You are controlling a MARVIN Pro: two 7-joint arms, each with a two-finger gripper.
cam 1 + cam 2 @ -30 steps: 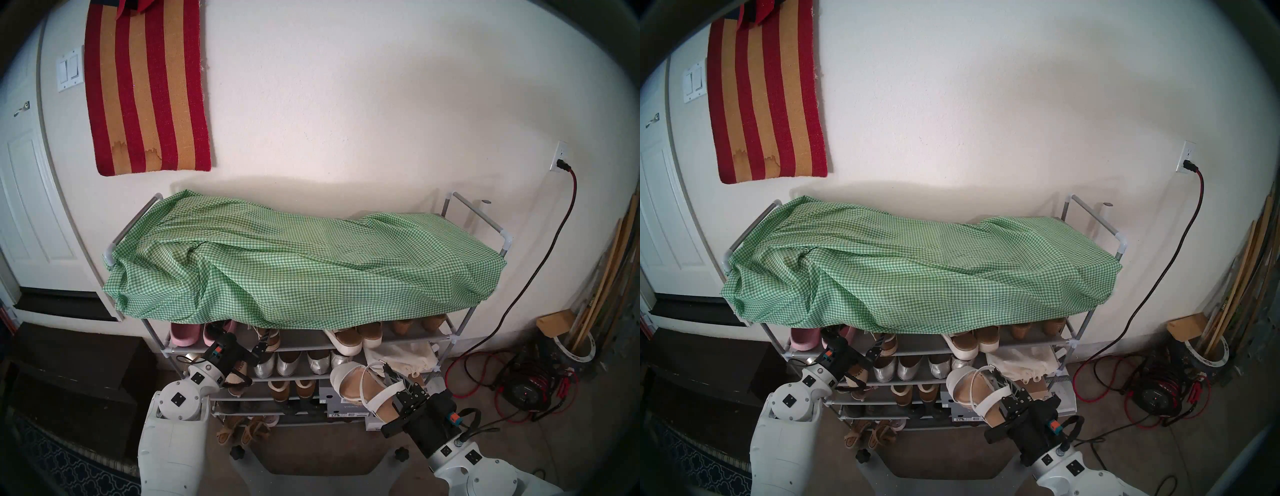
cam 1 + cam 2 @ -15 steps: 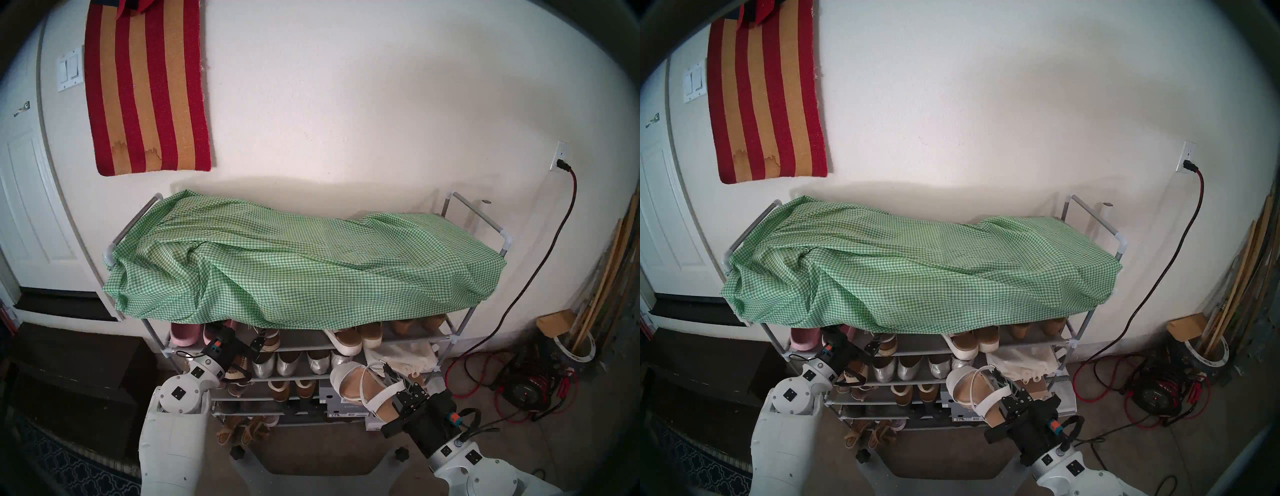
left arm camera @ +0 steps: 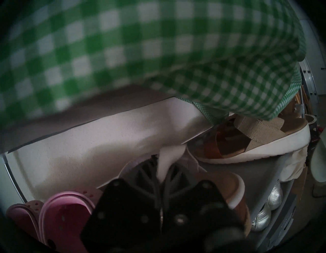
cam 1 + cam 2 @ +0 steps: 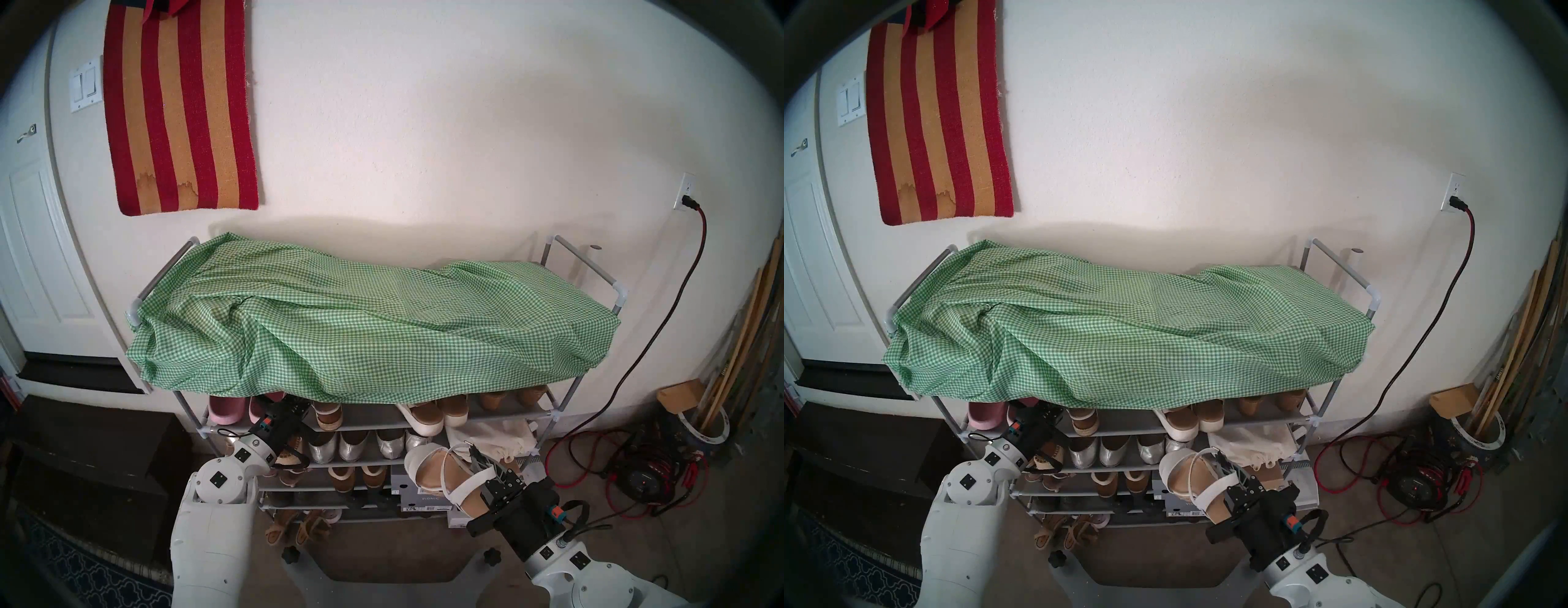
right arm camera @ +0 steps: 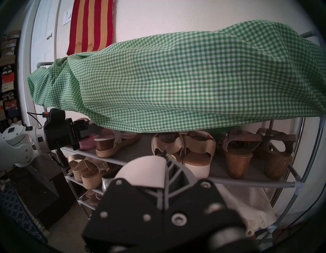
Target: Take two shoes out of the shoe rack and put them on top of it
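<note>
Shoe rack (image 4: 550, 414): against wall, green checked cloth (image 4: 360, 322) over top. Right tool (image 4: 481, 460): clenched on one white-strapped sandal (image 4: 441, 471), held before the rack. Left tool (image 3: 161, 169): clamped on the second sandal's (image 5: 112, 143) white strap, on the shelf under the cloth.

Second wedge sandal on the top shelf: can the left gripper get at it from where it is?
Probably yes. The left gripper is already in under the gingham cloth and shut on the wedge sandal's white strap; only the cloth hangs close overhead.
</note>
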